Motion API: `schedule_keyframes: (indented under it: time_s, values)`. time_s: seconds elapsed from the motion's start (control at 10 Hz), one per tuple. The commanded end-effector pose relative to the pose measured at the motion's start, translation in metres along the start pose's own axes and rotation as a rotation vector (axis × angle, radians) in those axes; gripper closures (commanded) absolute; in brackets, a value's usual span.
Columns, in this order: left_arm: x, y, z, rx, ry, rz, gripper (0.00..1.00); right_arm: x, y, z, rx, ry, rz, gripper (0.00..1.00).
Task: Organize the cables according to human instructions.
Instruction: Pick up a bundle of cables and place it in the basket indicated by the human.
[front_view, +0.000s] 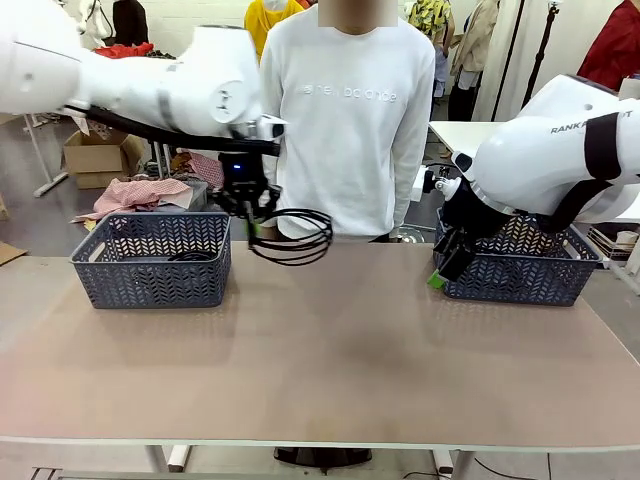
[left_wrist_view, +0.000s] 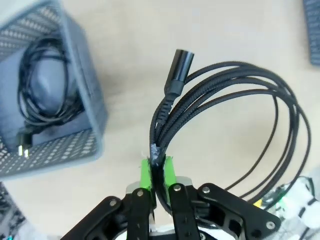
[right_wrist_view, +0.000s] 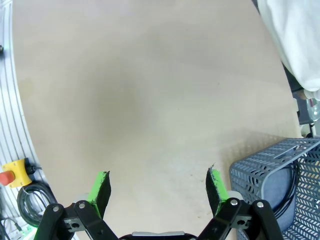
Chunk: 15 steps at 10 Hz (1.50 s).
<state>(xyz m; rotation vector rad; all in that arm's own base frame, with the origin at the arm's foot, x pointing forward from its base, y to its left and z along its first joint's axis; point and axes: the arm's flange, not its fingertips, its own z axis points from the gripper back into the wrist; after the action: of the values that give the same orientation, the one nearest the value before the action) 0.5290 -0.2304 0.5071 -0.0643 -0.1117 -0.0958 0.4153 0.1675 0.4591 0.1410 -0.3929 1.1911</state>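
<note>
Braided matt black cable (left_wrist_view: 235, 85), perforated plastic basket (front_view: 150, 262), smooth tabletop (front_view: 330, 350)

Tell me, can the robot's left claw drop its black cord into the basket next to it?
Probably yes. The left claw pinches the coiled black cord in the air just beside the blue-grey herringbone plastic basket, whose top is open; one black cable lies inside, leaving room.

On the right arm (front_view: 560, 160), black capital letters stand on the white shell and can be read in part as "RANKA", with a few more letters after them that are cut off by a black band. On the chest of the person's white sweatshirt (front_view: 350, 95) there is one line of pale raised lettering; it seems to say "new balance", but the letters are faint and this reading is not sure.
</note>
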Motion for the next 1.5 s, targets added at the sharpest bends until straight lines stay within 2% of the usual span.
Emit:
schedule_keyframes:
  time_s: [0.0, 0.3, 0.4, 0.9, 1.0, 1.1, 1.4]
  values:
    - [-0.01, 0.037, 0.001, -0.027, 0.013, -0.008, 1.0, 0.0, 0.001, -0.001, -0.001, 0.001, 0.002, 0.0]
    - [-0.004, 0.068, 0.006, -0.039, -0.001, 0.016, 1.0, 0.0, 0.001, -0.001, -0.001, 0.001, 0.002, 0.0]
    - [-0.002, 0.059, 0.005, 0.003, 0.005, 0.012, 1.0, 0.0, 0.001, -0.001, -0.001, 0.001, 0.002, 0.0]
    - [-0.002, 0.059, 0.005, 0.003, 0.005, 0.012, 1.0, 0.0, 0.001, -0.001, -0.001, 0.001, 0.002, 0.0]
    - [-0.003, 0.057, 0.004, 0.001, 0.007, 0.002, 0.88, 0.0, 0.001, -0.001, -0.001, 0.001, 0.002, 0.0]
    - [0.003, 0.062, -0.002, 0.002, -0.01, 0.012, 0.88, 0.0, 0.001, -0.001, -0.001, 0.001, 0.002, 0.0]
    - [0.018, 0.113, 0.012, 0.0, -0.009, 0.111, 0.88, 0.0, 0.001, -0.001, -0.001, 0.001, 0.002, 0.0]
